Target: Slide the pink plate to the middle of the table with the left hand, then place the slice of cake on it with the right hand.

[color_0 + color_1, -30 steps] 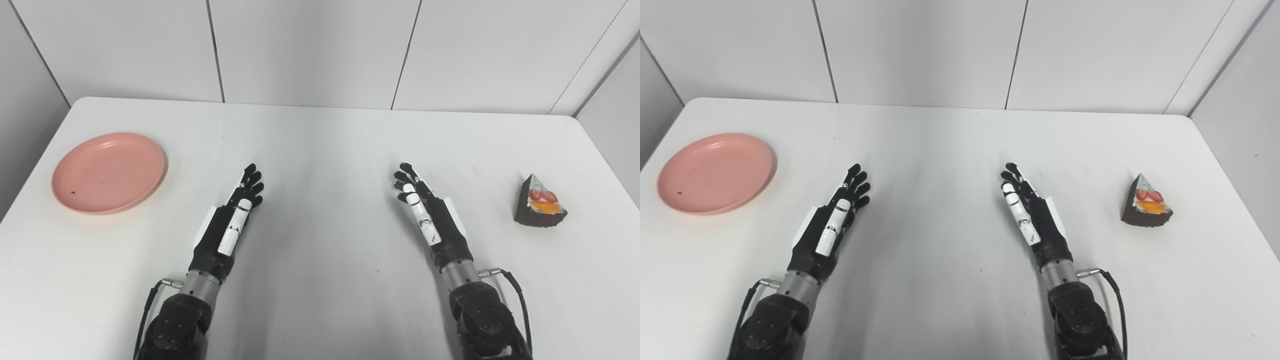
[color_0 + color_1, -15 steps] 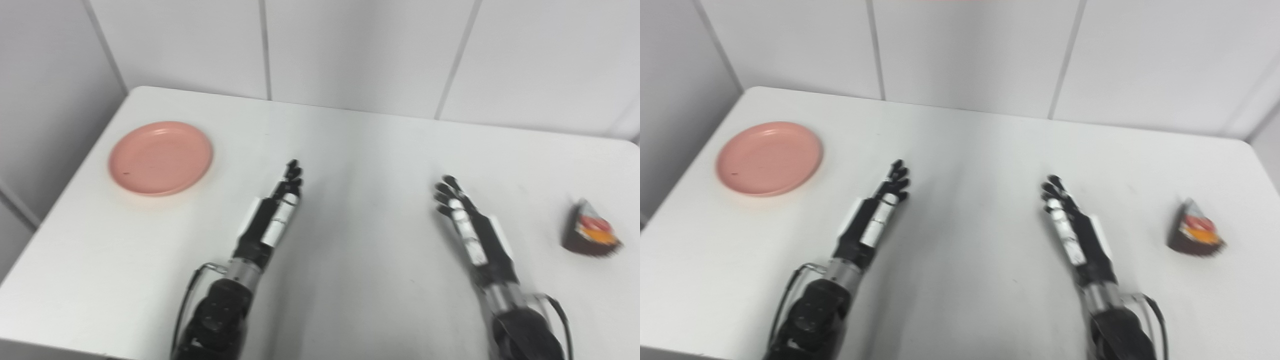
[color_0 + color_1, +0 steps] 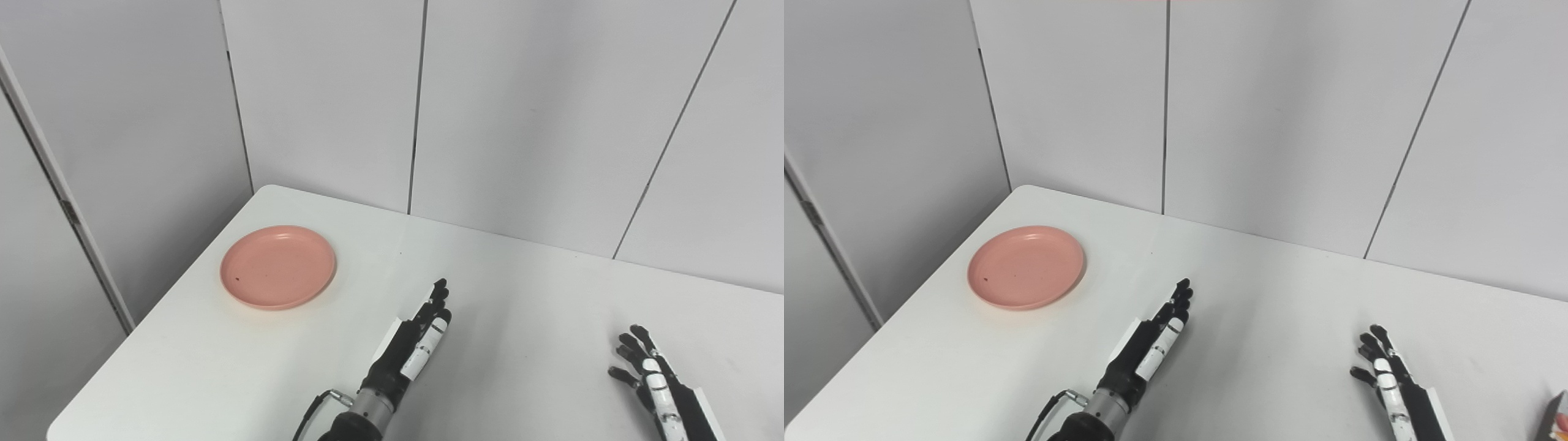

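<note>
White wall panels with dark seams back a plain white table (image 3: 551,318), and you are looking toward its far-left corner. Note that the pink plate (image 3: 278,266) lies flat near that corner, close to the left edge and well apart from both hands; it holds nothing apart from a small dark speck on its surface. Your left hand (image 3: 416,349) lies low over the table to the right of the plate and nearer to you, fingers extended, close together and pointing far, holding nothing; this flat, straight posture suits reaching the plate and pushing it. Your right hand (image 3: 1387,380) sits at the near right, fingers spread apart and empty, which reads as a waiting posture while the left hand works. Only a sliver of the slice of cake (image 3: 1557,421) shows at the near-right corner of the right eye view; its full position cannot be told. Judge the task as not yet begun: the plate is far from the middle, so you must first carry the left hand left and far, to the plate's outer rim, before sliding it.
</note>
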You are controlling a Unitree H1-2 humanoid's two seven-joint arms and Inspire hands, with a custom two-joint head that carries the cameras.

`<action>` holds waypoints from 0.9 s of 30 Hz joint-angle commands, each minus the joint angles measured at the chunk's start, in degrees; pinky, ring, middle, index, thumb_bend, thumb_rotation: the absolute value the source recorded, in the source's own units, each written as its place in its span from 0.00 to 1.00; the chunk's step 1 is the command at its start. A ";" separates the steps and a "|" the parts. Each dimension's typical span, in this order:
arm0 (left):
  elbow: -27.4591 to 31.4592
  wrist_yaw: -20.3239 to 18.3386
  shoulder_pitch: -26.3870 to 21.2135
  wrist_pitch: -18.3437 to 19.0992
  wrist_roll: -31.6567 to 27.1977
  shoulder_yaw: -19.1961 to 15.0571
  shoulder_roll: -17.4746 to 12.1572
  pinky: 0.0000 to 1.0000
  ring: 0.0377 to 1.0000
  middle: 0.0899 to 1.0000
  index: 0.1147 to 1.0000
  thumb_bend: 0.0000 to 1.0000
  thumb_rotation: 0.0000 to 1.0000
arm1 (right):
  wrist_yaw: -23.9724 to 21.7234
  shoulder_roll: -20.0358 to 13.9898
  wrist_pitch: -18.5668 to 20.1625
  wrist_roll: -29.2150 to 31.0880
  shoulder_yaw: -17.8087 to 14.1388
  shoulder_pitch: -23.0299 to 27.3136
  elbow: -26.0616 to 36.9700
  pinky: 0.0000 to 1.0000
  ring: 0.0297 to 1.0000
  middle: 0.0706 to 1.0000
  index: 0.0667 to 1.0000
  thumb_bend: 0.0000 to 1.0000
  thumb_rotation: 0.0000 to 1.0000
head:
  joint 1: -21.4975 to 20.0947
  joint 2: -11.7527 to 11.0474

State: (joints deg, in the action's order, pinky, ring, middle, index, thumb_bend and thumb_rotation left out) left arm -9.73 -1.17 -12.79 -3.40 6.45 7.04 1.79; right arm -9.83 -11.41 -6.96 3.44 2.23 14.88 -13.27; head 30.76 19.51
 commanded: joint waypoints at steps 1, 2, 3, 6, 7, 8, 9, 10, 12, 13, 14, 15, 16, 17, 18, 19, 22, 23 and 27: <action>-4.56 -0.39 2.07 0.67 0.05 1.36 1.78 0.99 1.00 1.00 1.00 0.40 1.00 | -0.92 -0.24 0.97 0.14 0.07 -0.93 -1.40 0.97 0.93 0.93 0.96 0.18 1.00 | -0.01 0.01; -4.60 -0.26 2.00 0.67 0.24 1.46 1.82 0.99 1.00 1.00 1.00 0.39 1.00 | -1.11 -0.24 1.21 0.34 0.00 -0.88 -1.34 0.97 0.93 0.94 0.96 0.18 1.00 | 0.09 -0.02; -4.64 -0.17 1.95 0.64 0.38 1.53 1.83 0.99 1.00 1.00 1.00 0.39 1.00 | -1.23 -0.24 1.34 0.47 -0.05 -0.84 -1.32 0.97 0.93 0.94 0.97 0.19 1.00 | 0.09 -0.02; -4.58 0.21 1.94 0.07 1.47 1.95 1.63 0.98 1.00 1.00 1.00 0.42 1.00 | -1.49 -0.07 1.36 1.20 -0.34 -0.73 -1.40 0.98 0.94 0.95 0.97 0.17 1.00 | 0.32 0.06; -4.55 0.28 1.96 -0.05 1.68 2.01 1.60 0.98 1.00 1.00 1.00 0.43 1.00 | -1.48 -0.01 1.39 1.31 -0.41 -0.71 -1.44 0.98 0.94 0.95 0.97 0.16 1.00 | 0.32 0.06; -4.60 0.20 1.96 -0.18 1.59 1.98 1.57 0.98 1.00 1.00 1.00 0.44 1.00 | -1.37 0.03 1.48 1.17 -0.40 -0.68 -1.43 0.98 0.93 0.94 0.96 0.16 1.00 | 0.21 0.10; -4.65 0.13 1.96 -0.26 1.52 1.96 1.56 0.98 1.00 1.00 1.00 0.44 1.00 | -1.31 0.05 1.53 1.05 -0.38 -0.67 -1.41 0.98 0.93 0.94 0.96 0.16 1.00 | 0.21 0.10; -4.76 -0.06 1.89 -0.29 1.12 1.80 1.58 0.98 1.00 1.00 1.00 0.44 1.00 | -1.31 0.06 1.69 0.92 -0.30 -0.65 -1.35 0.97 0.93 0.94 0.96 0.16 1.00 | 0.15 0.09; -4.66 -0.28 1.81 0.12 0.38 1.42 1.72 0.99 1.00 1.00 1.00 0.42 1.00 | -1.32 0.10 1.78 0.83 -0.23 -0.63 -1.34 0.98 0.94 0.95 0.97 0.18 1.00 | 0.12 0.04; -4.34 -0.31 1.82 0.68 0.07 1.25 1.83 0.99 1.00 1.00 1.00 0.39 1.00 | -1.38 0.12 1.60 0.88 -0.22 -0.63 -1.43 0.98 0.94 0.95 0.96 0.18 1.00 | 0.12 0.04; -4.04 -0.33 1.84 1.11 -0.12 1.16 1.87 0.99 1.00 1.00 1.00 0.38 1.00 | -1.40 0.15 1.49 0.90 -0.22 -0.63 -1.45 0.99 0.94 0.94 0.96 0.18 1.00 | 0.29 0.33; -3.62 -0.33 1.87 1.60 -0.25 1.10 1.93 0.99 1.00 1.00 1.00 0.38 1.00 | -1.42 0.22 1.58 1.07 -0.28 -0.62 -1.40 0.99 0.94 0.94 0.96 0.18 1.00 | 0.29 0.33; -3.17 -0.44 1.87 2.00 -0.41 1.04 1.92 1.00 1.00 1.00 1.00 0.37 1.00 | -1.34 0.26 1.69 0.98 -0.27 -0.62 -1.30 0.98 0.94 0.94 0.96 0.17 1.00 | 0.43 0.38; -2.73 -0.64 1.80 2.31 -0.67 0.94 1.87 1.00 1.00 1.00 1.00 0.36 1.00 | -1.18 0.29 1.91 0.83 -0.27 -0.64 -1.14 0.98 0.93 0.94 0.96 0.17 1.00 | 0.43 0.38; -2.07 -0.80 1.66 2.59 -0.83 0.85 1.75 0.99 1.00 1.00 1.00 0.37 1.00 | -1.05 0.31 2.06 0.71 -0.28 -0.65 -1.04 0.97 0.93 0.94 0.95 0.16 1.00 | 0.43 0.38; -1.16 -1.01 1.50 2.95 -1.11 0.77 1.63 0.99 1.00 1.00 1.00 0.37 1.00 | -1.03 0.25 2.15 0.63 -0.28 -0.64 -0.96 0.97 0.93 0.94 0.95 0.16 1.00 | 0.42 0.52; 1.66 -1.70 0.89 3.60 -3.32 0.18 1.75 0.97 0.99 1.00 0.99 0.37 1.00 | -1.45 -0.12 2.39 0.89 -0.36 -0.54 -0.96 0.98 0.93 0.94 0.96 0.17 1.00 | 0.88 0.79; 2.54 -1.76 0.59 3.69 -3.85 0.05 1.79 0.96 0.98 0.99 0.99 0.38 1.00 | -1.57 -0.26 2.43 0.95 -0.42 -0.47 -1.04 0.98 0.93 0.94 0.96 0.17 1.00 | 1.22 0.84; 6.74 -1.45 -0.56 4.94 -5.09 -0.26 1.80 0.96 0.95 0.97 0.97 0.40 1.00 | -1.95 -0.73 2.31 1.24 -0.74 -0.04 -1.80 0.99 0.94 0.95 0.96 0.17 1.00 | 2.10 0.99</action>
State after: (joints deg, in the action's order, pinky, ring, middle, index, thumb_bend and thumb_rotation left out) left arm -4.51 -1.53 -12.93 1.17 1.82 6.30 2.87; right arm -11.17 -11.67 -6.47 4.95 1.54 15.72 -13.34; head 32.87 20.48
